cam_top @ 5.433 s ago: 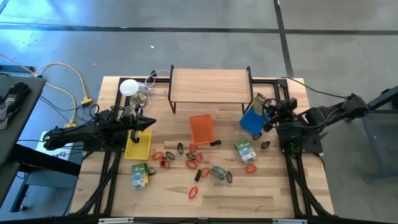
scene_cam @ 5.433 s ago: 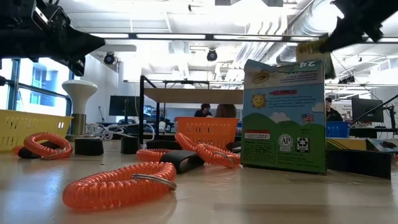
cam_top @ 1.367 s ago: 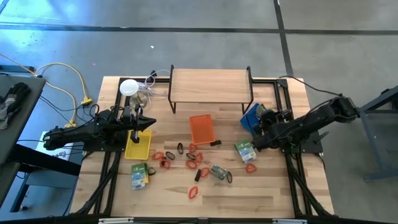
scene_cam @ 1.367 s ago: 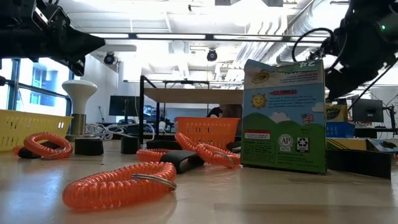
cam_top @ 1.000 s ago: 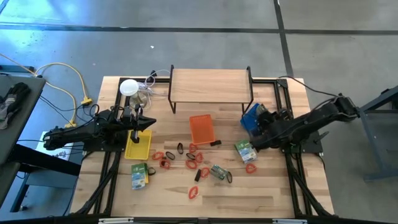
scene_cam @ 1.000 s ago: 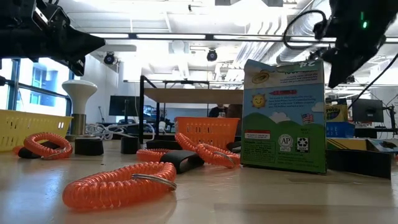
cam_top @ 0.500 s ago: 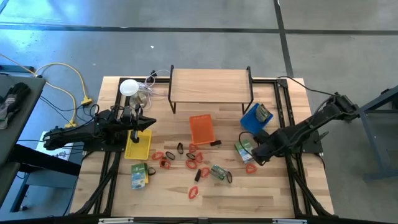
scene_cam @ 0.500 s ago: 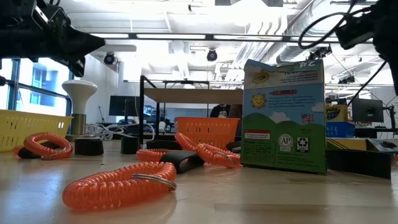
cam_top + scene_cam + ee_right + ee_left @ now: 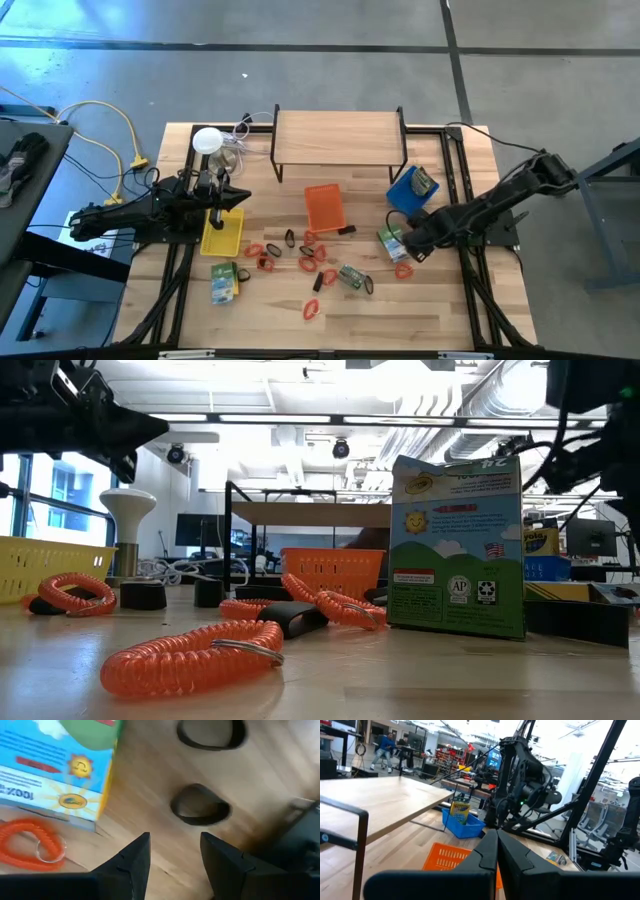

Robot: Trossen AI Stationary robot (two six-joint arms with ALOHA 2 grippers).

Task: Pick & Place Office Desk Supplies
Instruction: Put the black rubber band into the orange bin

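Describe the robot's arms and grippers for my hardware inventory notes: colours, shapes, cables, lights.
Both arms are dark, jointed and slim. The left gripper has two smooth black wedge-shaped fingers. The right gripper has matching black angular fingers. Black cables loop along the right arm, and a small green light glows on it in the left wrist view.

A robotics lab, open-plan: exposed ceiling ducts [image 9: 470,400] at twelve o'clock, strip lights [image 9: 300,418], monitors [image 9: 195,528] on benches, a wooden test table [image 9: 330,320] on concrete floor.

two dark jointed arms with black cables and matte-black fingers [image 9: 132,862].
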